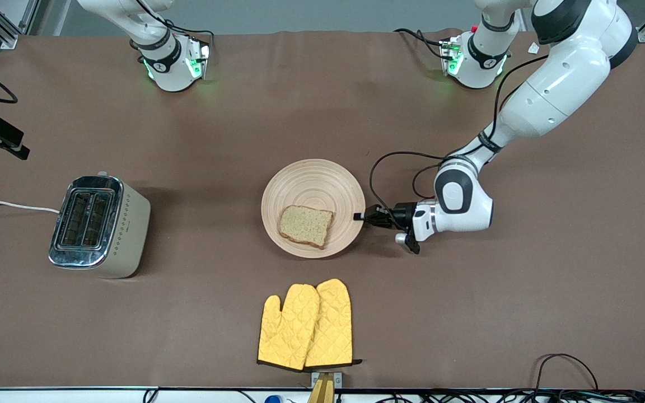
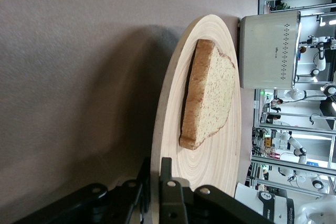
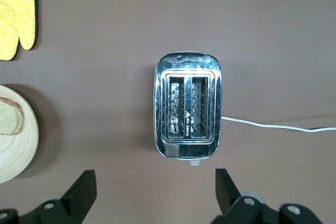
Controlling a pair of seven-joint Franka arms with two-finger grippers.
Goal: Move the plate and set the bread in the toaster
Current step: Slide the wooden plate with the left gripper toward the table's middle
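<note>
Front view: mid-table, my left gripper (image 1: 360, 216) is pinched on the plate (image 1: 313, 184) rim, the bread (image 1: 305, 225) on it; the toaster (image 1: 98, 226) stands toward the right arm's end.
Left wrist view: plate-moving step; I judge letting go of the rim comes next.
Right wrist view: my right gripper (image 3: 156, 188) hangs wide over the toaster, waiting.

The right gripper (image 3: 152, 192) shows at the front view's left edge; in the right wrist view only its two fingertips enter from the bottom edge. The same view cuts the plate (image 3: 16, 145), the bread (image 3: 10, 117) and the yellow oven mitts (image 3: 16, 22) at its left edge. The toaster's cord (image 1: 9, 205) runs off the front view's left edge.
</note>
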